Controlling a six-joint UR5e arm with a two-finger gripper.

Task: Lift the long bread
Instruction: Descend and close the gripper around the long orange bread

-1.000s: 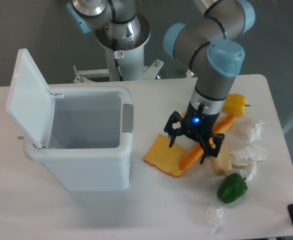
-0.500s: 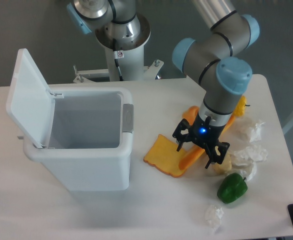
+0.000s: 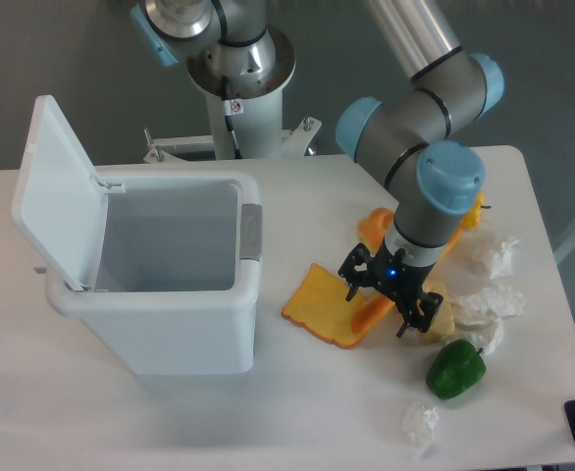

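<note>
The long bread (image 3: 371,314) is a slim orange stick lying slantwise on the table, its lower end resting on the flat toast slice (image 3: 320,305). Most of its length is hidden under my arm and gripper. My gripper (image 3: 389,304) hangs well above the stick's lower half, fingers spread open on either side of it, one finger toward the toast and one toward the pale roll (image 3: 435,318). Nothing is gripped.
A white bin (image 3: 160,275) with its lid up stands at the left. A green pepper (image 3: 455,369) lies just below the gripper, a yellow pepper (image 3: 472,208) behind the arm, an orange item (image 3: 372,224) beside the arm, and crumpled white paper (image 3: 492,306) at the right.
The gripper has shifted slightly right and down toward the stick, and its wrist has tilted. The foods have stayed in place.
</note>
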